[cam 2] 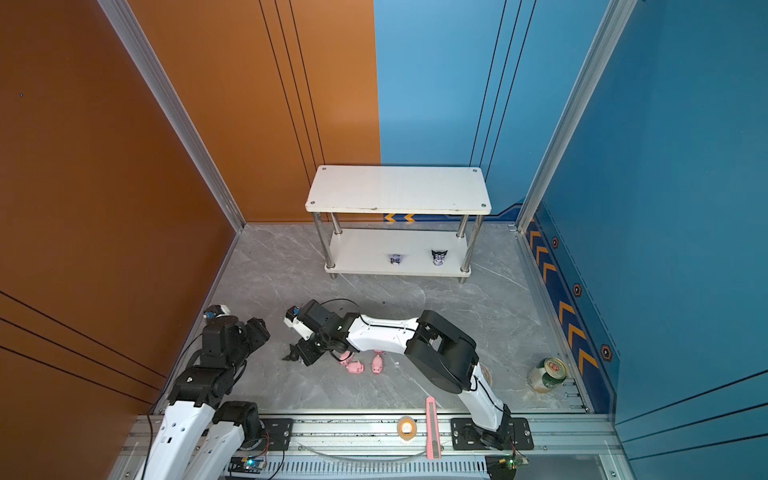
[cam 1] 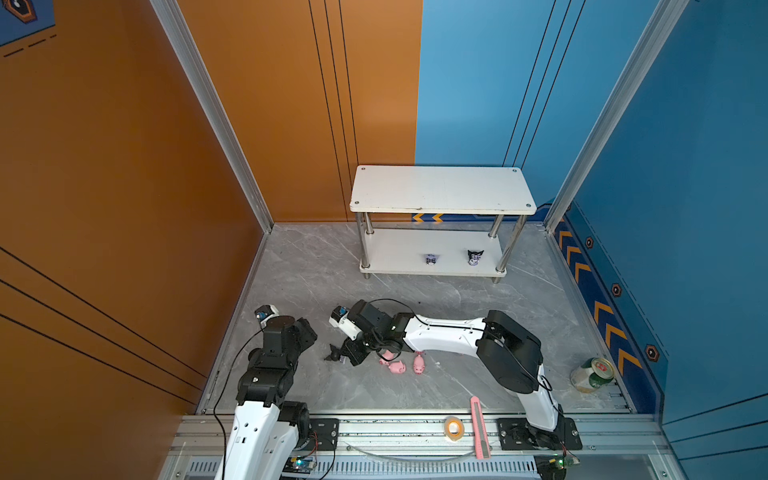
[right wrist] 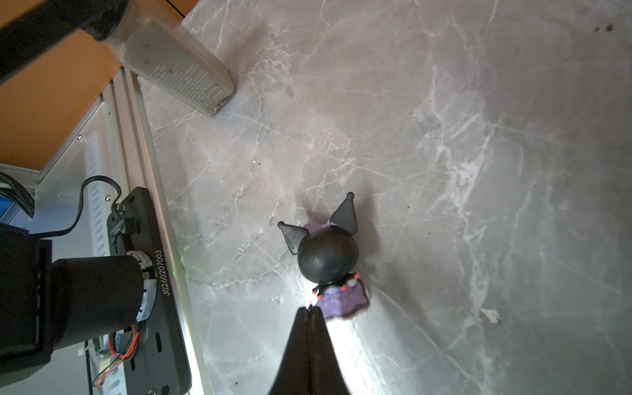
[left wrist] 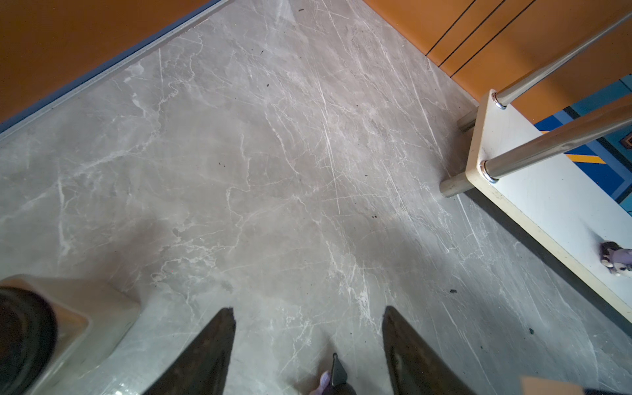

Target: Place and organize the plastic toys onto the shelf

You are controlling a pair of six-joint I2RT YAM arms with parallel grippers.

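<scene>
The step in hand looks like the pickup of the small black-eared, white-and-purple cartoon figurine [right wrist: 328, 260]. It sits on the grey marble-patterned counter [cam 1: 307, 266] near the front edge, left of the middle, right at the tip of the right claw [right wrist: 309, 313]. That claw is closed, its two fingers pressed flat together against the figurine's purple base; whether they pinch any of it I cannot tell. The left claw [left wrist: 307, 309] hangs spread and empty just beside the same toy, one black ear showing between its fingers. The small two-tier shelf with white boards and chrome legs [cam 1: 440, 189] stands at the counter's back edge, right of the middle. Two differing figurines [cam 1: 475, 257] are on its lower board, near that board's front edge. Three tiny pink plastic pigs [cam 1: 398, 367] lie close together by the counter's front edge near the middle, one partly under the right arm. The next move probably calls for a surer hold: part the fingers, straddle the figurine's body and close. The arm would then lift clear of the left claw, carry the toy across the counter, and slip it in under the top board beside the other two. The pigs would come after that.
</scene>
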